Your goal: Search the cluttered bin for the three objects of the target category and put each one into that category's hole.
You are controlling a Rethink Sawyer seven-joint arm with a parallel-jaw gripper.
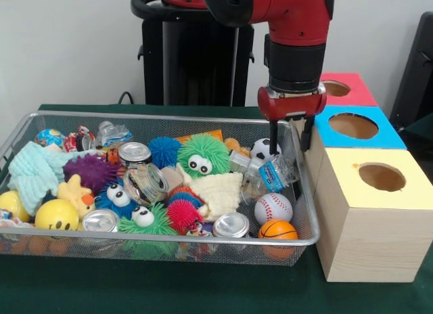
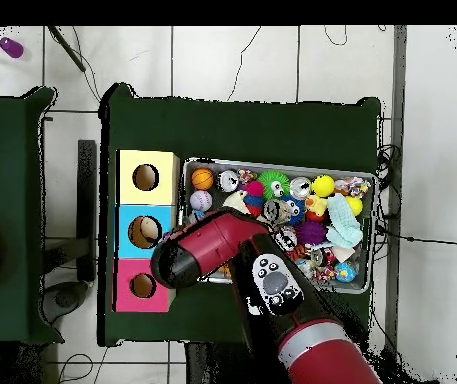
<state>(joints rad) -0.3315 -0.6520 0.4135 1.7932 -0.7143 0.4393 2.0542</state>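
Observation:
My gripper point(image 1: 289, 135) hangs over the back right corner of the wire bin point(image 1: 306, 241), beside the blue box point(image 1: 353, 126). It is open, and its two dark fingers point(image 1: 272, 137) hold nothing. Just below and left of it lie a soccer ball point(image 1: 264, 149) and crumpled clear plastic bottles point(image 1: 269, 175). A baseball point(image 1: 273, 208) and a small basketball point(image 1: 277, 230) rest in the bin's front right corner. Three boxes with round holes stand right of the bin: red point(image 1: 338, 88), blue, and yellow point(image 1: 381, 176). In the overhead view the arm point(image 2: 204, 250) hides the gripper.
The bin is piled with fuzzy googly-eyed balls point(image 1: 203, 155), spiky balls point(image 1: 91, 170), metal cans point(image 1: 231, 225), a yellow smiley ball point(image 1: 57, 214), a rubber duck point(image 1: 76, 194) and cloths point(image 1: 35, 172). From overhead, the boxes point(image 2: 145, 231) sit on the bin's point(image 2: 272, 165) left.

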